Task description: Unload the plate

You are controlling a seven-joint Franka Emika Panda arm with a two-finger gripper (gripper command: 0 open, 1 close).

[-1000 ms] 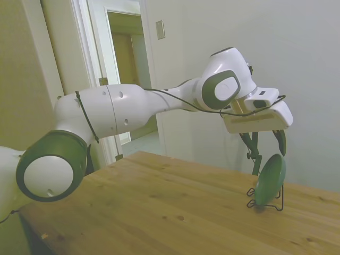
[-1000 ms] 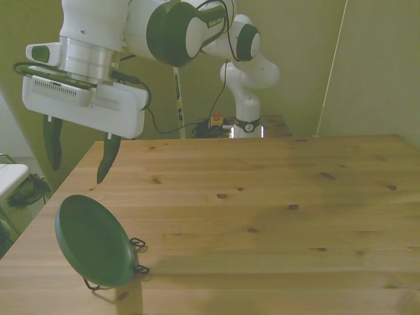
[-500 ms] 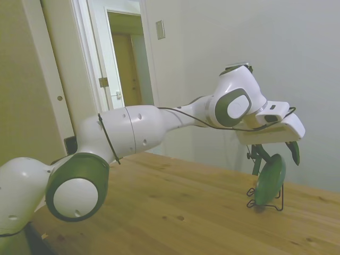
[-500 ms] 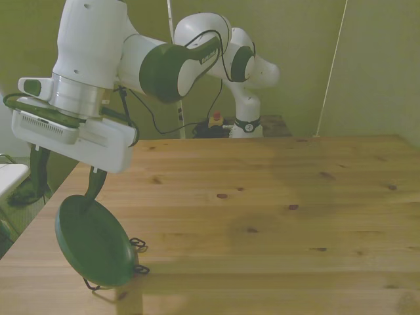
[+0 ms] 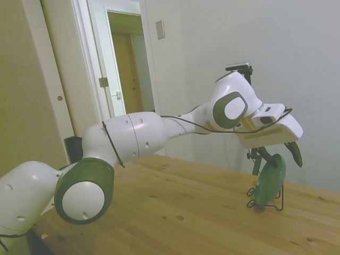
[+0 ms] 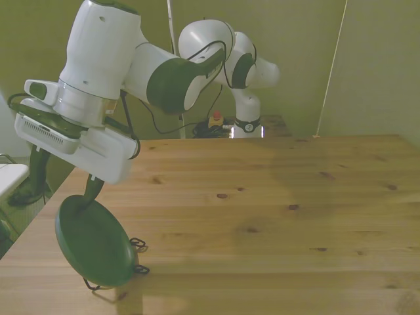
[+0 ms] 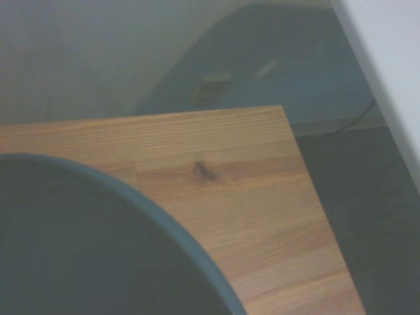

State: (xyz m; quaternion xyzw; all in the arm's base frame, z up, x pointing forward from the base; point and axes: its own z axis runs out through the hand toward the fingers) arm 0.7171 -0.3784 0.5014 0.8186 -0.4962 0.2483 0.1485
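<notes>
One teal-green plate (image 6: 93,241) stands on edge at the front view's left, propped in a thin black wire stand (image 6: 134,256) near the tabletop (image 6: 275,216) corner closest to the camera. My gripper (image 6: 62,184) hangs directly above it with its fingers spread wide, one dark finger (image 6: 36,172) reaching down off the tabletop's edge behind the plate and the other (image 6: 92,190) coming down to the plate's upper rim (whether that tip actually touches the rim I cannot tell from here). Nothing is clamped between them.

From the side view the plate (image 5: 270,180) leans slightly in the wire stand (image 5: 265,201) toward the far right end of the tabletop (image 5: 159,207), and my gripper (image 5: 280,155) hangs open over its top edge, one finger coming down to the rim and the other off to the side. My white arm (image 5: 138,135) stretches in from the left, well above the wood.

Up close, the wrist view shows the plate's dark curved rim (image 7: 164,226) filling one corner, with the tabletop's corner (image 7: 262,170) and floor beyond.
</notes>
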